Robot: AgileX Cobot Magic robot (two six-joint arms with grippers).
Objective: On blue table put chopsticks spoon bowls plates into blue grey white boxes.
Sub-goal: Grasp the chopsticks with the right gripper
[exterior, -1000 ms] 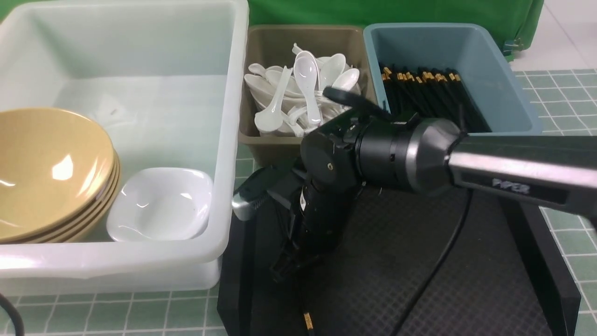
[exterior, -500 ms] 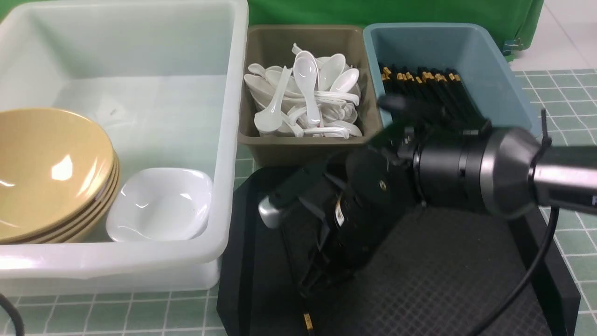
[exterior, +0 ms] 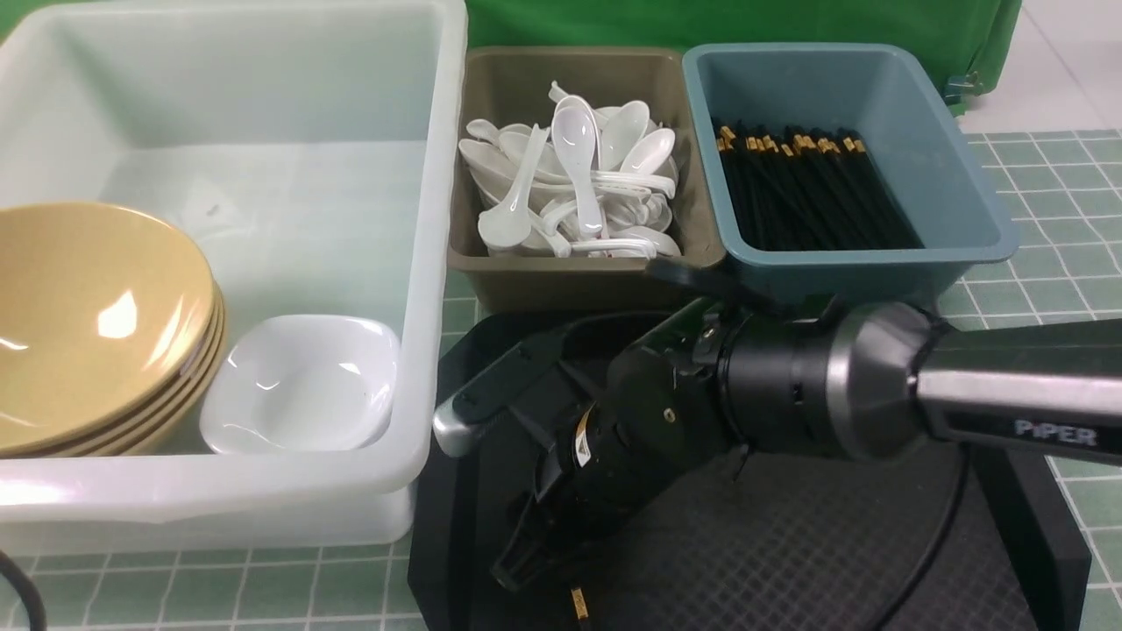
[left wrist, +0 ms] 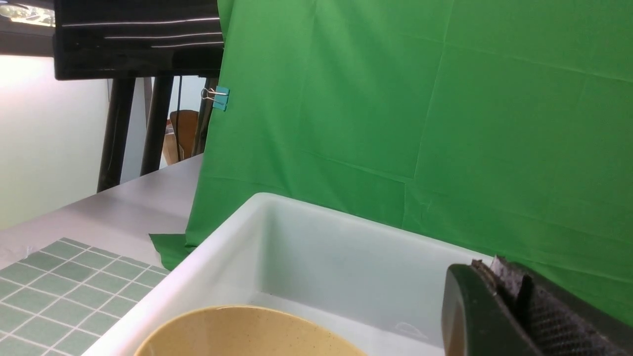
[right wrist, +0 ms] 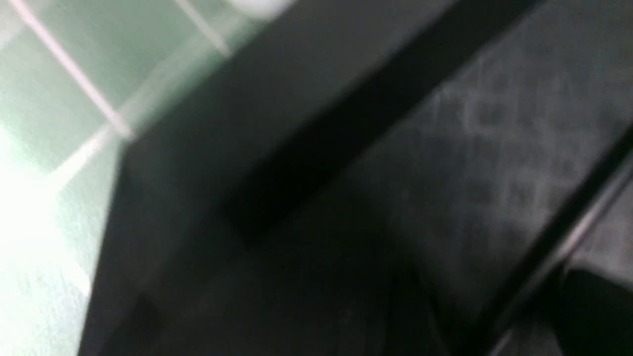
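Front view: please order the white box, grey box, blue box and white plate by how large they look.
1. white box, clearly the largest.
2. blue box and grey box: nearly alike. The blue one looks perhaps slightly wider, so I do not rank them.
3. white plate, the smallest.

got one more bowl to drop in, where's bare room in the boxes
Bare: the back half of the white tub, behind the bowls and the plate at its front. The blue tub has a thin strip between the chopsticks and its right wall. Crowded: the grey tub, heaped with spoons.
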